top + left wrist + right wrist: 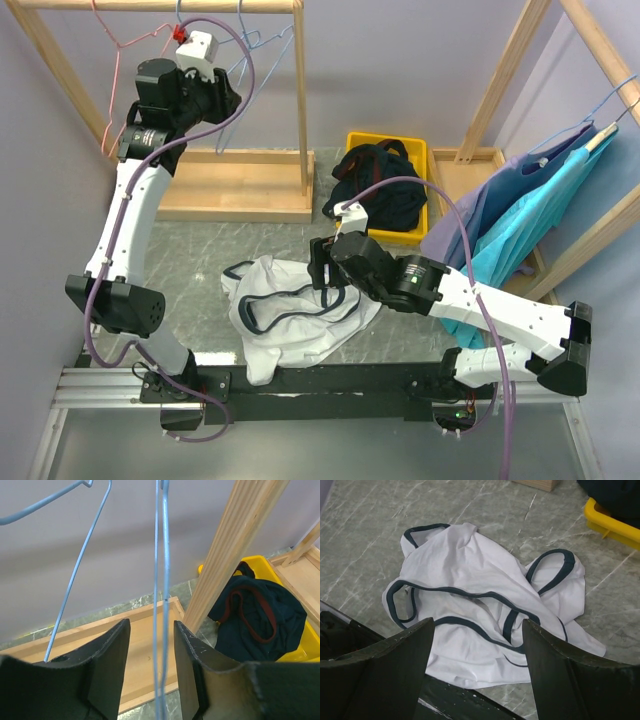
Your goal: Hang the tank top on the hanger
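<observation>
Tank top point(470, 605): one, white with navy trim, crumpled flat on the marble-patterned bench point(365, 525). It lies directly below and ahead of the right gripper point(477, 652), whose jaws are spread wide and hold nothing; fabric shows in the gap between them, apart from both pads.

Hanger point(161, 600): light-blue wire, two counted in the left wrist view. One hangs with its wire running straight down through the gap of the left gripper point(151, 645); the jaws stand parted on either side of it, not clamped. The second blue hanger point(75, 575) slants away to the left of those jaws.

Pink hanger point(125, 40): one, on the wooden rack point(300, 110), to the left of the left gripper.

Yellow bin point(360, 140): one, holding one dark navy garment point(380, 185), beyond the tank top and to its right.

Hung shirts: one teal shirt point(540, 200) and one purple shirt point(490, 205), to the right of the right arm.
</observation>
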`<action>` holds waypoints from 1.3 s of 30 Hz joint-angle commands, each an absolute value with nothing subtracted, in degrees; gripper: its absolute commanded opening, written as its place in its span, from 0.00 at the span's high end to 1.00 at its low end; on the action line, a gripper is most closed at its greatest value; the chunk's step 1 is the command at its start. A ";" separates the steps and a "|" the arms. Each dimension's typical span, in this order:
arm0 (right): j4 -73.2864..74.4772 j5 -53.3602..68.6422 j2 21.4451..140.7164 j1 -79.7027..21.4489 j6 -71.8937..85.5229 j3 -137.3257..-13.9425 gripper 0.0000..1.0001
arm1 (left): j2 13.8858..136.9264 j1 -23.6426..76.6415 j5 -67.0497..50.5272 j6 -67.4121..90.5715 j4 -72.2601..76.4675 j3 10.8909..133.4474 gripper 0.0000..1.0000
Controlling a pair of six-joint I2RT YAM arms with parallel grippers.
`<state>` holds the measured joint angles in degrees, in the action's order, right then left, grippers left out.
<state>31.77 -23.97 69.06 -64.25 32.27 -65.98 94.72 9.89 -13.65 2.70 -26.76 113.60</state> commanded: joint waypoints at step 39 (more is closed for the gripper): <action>34.10 -29.44 65.21 -64.16 31.20 -70.84 0.42 | 94.40 13.27 -5.71 1.24 -19.43 111.46 0.99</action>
